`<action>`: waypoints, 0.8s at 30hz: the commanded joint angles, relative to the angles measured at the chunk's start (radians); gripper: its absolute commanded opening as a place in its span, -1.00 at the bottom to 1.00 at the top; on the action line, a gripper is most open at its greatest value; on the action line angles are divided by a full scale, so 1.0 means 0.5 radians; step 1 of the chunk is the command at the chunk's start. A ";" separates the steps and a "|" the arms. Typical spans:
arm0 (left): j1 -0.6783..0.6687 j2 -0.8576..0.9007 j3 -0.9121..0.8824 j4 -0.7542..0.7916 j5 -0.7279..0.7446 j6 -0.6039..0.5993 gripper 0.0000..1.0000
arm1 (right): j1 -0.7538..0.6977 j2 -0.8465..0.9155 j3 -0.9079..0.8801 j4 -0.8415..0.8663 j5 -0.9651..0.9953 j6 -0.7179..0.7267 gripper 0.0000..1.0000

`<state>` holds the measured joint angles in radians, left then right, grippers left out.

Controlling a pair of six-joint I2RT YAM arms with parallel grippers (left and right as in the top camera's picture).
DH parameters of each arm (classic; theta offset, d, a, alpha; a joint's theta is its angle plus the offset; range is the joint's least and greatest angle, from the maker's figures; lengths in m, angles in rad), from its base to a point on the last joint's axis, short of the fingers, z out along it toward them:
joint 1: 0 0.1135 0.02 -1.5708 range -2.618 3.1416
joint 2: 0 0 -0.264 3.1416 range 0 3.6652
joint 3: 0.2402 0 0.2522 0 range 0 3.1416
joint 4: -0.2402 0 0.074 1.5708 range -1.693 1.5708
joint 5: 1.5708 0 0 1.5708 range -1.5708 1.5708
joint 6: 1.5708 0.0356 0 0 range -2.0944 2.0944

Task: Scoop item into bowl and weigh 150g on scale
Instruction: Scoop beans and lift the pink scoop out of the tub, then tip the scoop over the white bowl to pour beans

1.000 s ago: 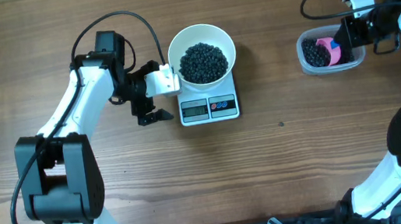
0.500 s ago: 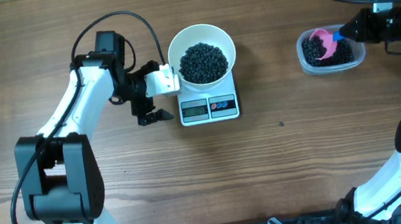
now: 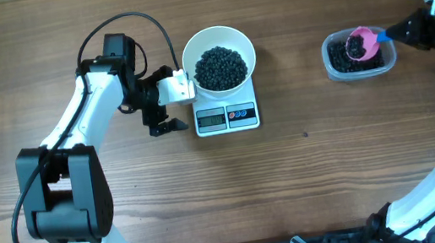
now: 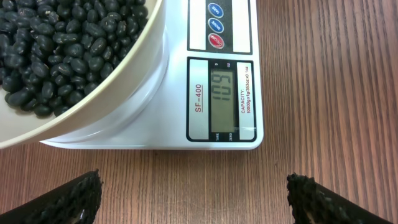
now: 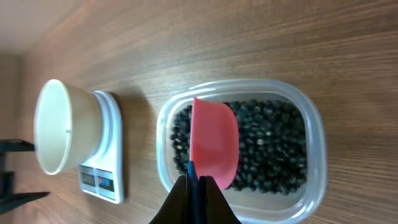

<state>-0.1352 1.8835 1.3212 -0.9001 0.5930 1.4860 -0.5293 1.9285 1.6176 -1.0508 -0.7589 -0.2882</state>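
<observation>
The bare wooden table (image 3: pixel 311 176) fills the lower part of the overhead frame. Above it, centre-left, the left gripper (image 3: pixel 175 108) sits just beside the scale (image 3: pixel 239 94), its jaws spread wide and holding nothing. It has not moved since a second ago, and neither have the scale or the white bowl (image 3: pixel 188 47) standing on it. The bowl carries a dark heap of black beans (image 3: pixel 220 67). The left wrist view adds what the overhead cannot: the display (image 4: pixel 225 96), with digits that look like 109, and three round buttons (image 4: pixel 214 25), two blue and one red (the fingertips (image 4: pixel 74 199) only peek in at the lower corners).

Farther off, in the upper right, the clear tub (image 3: pixel 334 67) holds more beans. The right gripper (image 3: pixel 402 28) has drawn away toward the right edge over the last second, jaws pressed together on the blue handle of the pink scoop (image 3: pixel 360 42) — which has shifted from the tub's middle to its upper right part. From above the scoop's hollow looks dark; the right wrist view shows only its plain pink back over the beans — with bowl and scale far off at the left.
</observation>
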 commanded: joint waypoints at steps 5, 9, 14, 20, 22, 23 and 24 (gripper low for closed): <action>0.007 0.022 -0.019 -0.002 0.039 -0.003 1.00 | -0.031 0.027 -0.020 0.002 -0.549 0.002 -0.91; 0.007 0.022 -0.019 -0.002 0.039 -0.003 1.00 | -0.010 0.027 -0.020 0.038 -0.739 0.002 -0.91; 0.007 0.022 -0.019 -0.002 0.039 -0.002 1.00 | 0.141 0.027 -0.020 0.087 -0.758 0.002 -0.92; 0.007 0.022 -0.019 -0.002 0.039 -0.002 1.00 | 0.602 0.027 -0.020 0.449 -0.784 0.158 -0.91; 0.007 0.022 -0.019 -0.002 0.039 -0.002 1.00 | 0.748 0.027 -0.020 0.600 -0.784 0.257 -0.91; 0.007 0.022 -0.019 -0.002 0.039 -0.003 1.00 | 0.796 0.027 -0.020 0.649 -0.784 0.287 -0.91; 0.007 0.022 -0.019 -0.002 0.039 -0.002 1.00 | 0.882 0.027 -0.020 0.746 -0.784 0.349 -0.91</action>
<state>-0.1352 1.8835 1.3212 -0.8993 0.5930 1.4860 -0.1616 1.9297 1.6089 -0.7383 -1.1091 -0.1978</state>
